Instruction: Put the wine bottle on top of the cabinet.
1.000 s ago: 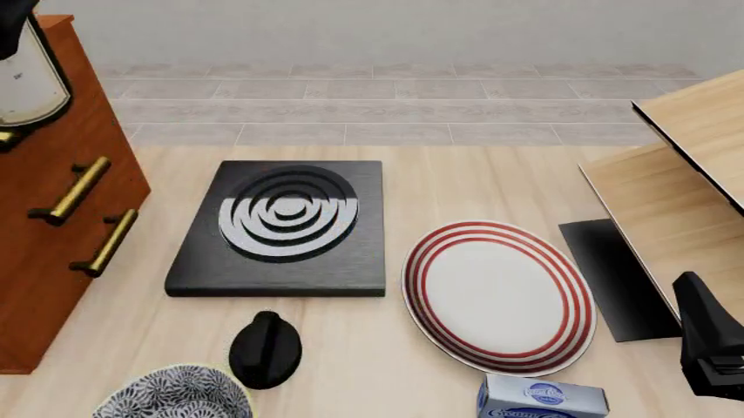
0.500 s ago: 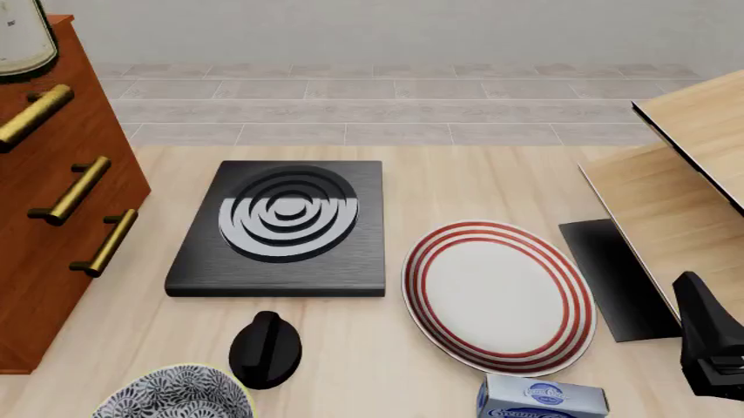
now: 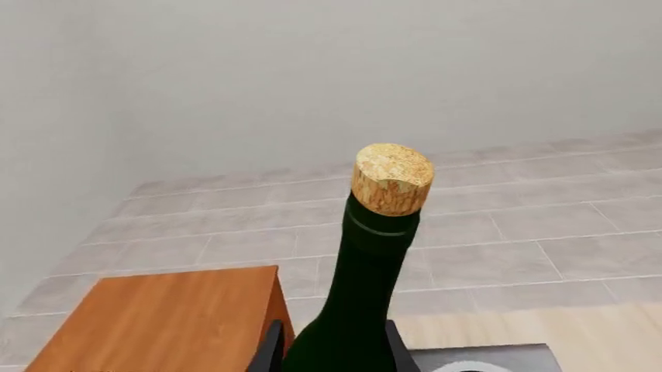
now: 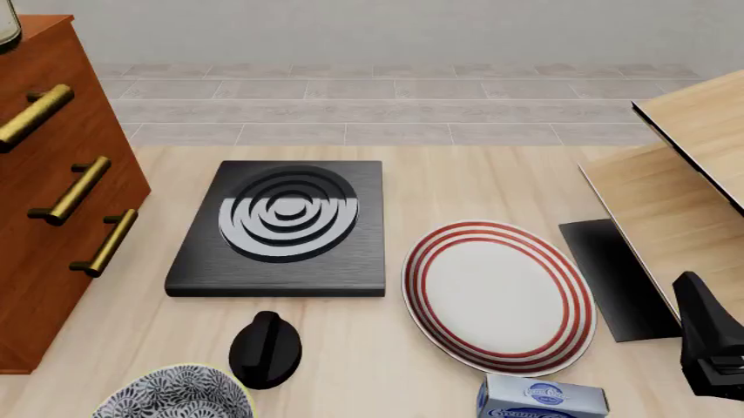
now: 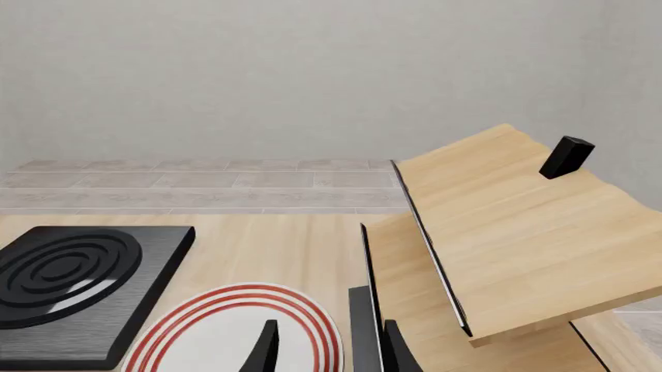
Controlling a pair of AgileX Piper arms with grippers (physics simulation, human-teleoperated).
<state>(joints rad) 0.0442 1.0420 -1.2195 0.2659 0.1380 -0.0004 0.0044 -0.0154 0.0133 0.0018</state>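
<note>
In the left wrist view the wine bottle (image 3: 357, 310) stands upright, dark green with a tan cork (image 3: 391, 178). My left gripper (image 3: 331, 353) is shut on its lower neck, one finger on each side. The bottle is above and just beside the cabinet top (image 3: 166, 318). In the front view the cabinet (image 4: 47, 174) stands at the left edge with its brass handles. Only a pale sliver of the bottle (image 4: 6, 30) shows at the top left corner, and the left gripper is out of that view. My right gripper (image 5: 329, 353) is open and empty, low at the right.
A black board with ring pattern (image 4: 279, 226) lies mid-table. A red-rimmed plate (image 4: 500, 296) lies to its right. A black knob (image 4: 265, 348), a patterned bowl (image 4: 174, 396) and a blue-white box (image 4: 541, 399) sit near the front edge. A pale wood structure (image 4: 686, 192) stands at the right.
The bottle has risen at the front view's top left, almost out of the picture, uncovering the cabinet's top handle. The right arm has not moved.
</note>
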